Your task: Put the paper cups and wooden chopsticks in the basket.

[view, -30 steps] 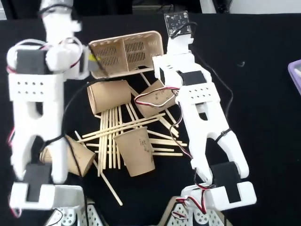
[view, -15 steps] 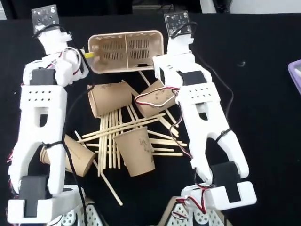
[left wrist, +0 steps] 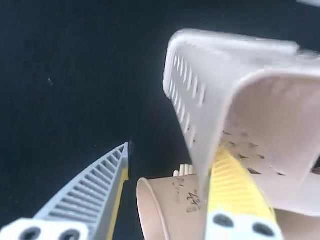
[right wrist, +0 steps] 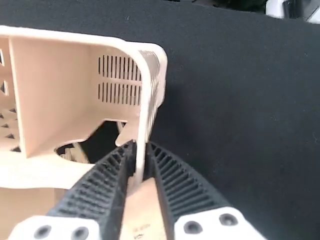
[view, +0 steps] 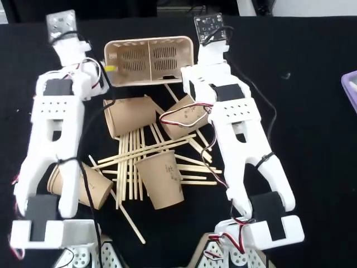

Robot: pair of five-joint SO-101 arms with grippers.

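Note:
The beige basket (view: 149, 59) lies on its side at the back of the black table. My right gripper (right wrist: 139, 148) is shut on the rim of the basket's (right wrist: 65, 100) right end wall. At the basket's (left wrist: 240, 95) left end, my left gripper (left wrist: 175, 150) is open, its grey finger outside the wall and its yellow finger (left wrist: 234, 192) inside. Several brown paper cups lie tipped over in front of the basket: one (view: 129, 114) close to it, one (view: 160, 180) in the middle, one (view: 89, 187) under my left arm. Wooden chopsticks (view: 139, 159) are strewn among them.
Both white arms stretch from the table's front edge to the basket, flanking the pile. A purple container (view: 351, 84) pokes in at the right edge. Bare black cloth (view: 312, 128) spreads to the right of my right arm.
My left arm swung and settled with its gripper at the basket's left end. The basket turned from a slant to lying level. My right arm stayed put.

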